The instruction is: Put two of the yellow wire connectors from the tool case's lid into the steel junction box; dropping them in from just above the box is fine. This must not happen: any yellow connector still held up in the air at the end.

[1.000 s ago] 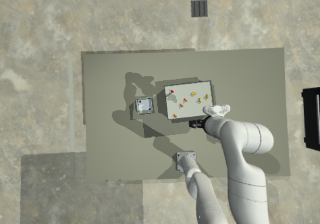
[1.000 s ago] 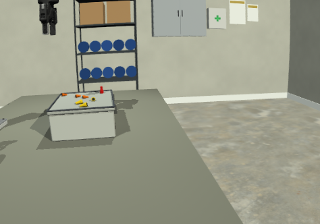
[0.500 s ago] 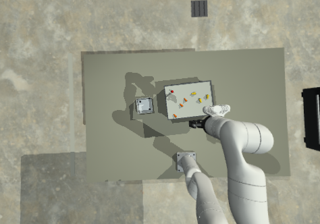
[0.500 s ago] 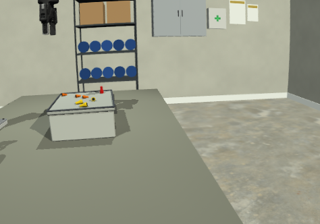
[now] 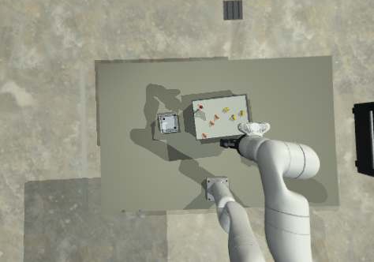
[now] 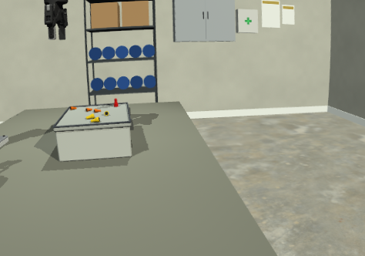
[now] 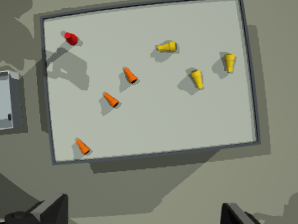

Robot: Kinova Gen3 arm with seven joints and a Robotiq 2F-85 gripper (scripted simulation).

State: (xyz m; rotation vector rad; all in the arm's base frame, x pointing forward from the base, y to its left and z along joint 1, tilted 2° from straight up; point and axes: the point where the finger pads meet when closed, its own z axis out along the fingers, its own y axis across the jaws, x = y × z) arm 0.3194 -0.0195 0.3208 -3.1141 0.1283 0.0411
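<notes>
The tool case's lid (image 5: 237,101) (image 6: 117,114) (image 7: 175,120) is a grey tray with a dark rim. Three yellow wire connectors lie on it: one (image 5: 226,109) (image 7: 167,47), one (image 5: 233,117) (image 7: 197,79) and one (image 5: 242,113) (image 7: 229,62); in the exterior view they show near the lid's front (image 6: 95,119). The steel junction box (image 5: 169,123) (image 7: 7,100) stands on the table beside the case and is hidden in the exterior view. My gripper (image 5: 228,142) (image 6: 56,33) (image 7: 145,215) is open and empty, high up by the lid's long edge nearest the arm's base.
Three orange connectors (image 7: 130,75) (image 7: 110,99) (image 7: 82,146) and a red one (image 5: 201,106) (image 6: 115,102) (image 7: 71,38) also lie on the lid. The arm's base plate (image 5: 217,188) is bolted to the table. A shelf rack (image 6: 121,47) stands against the back wall.
</notes>
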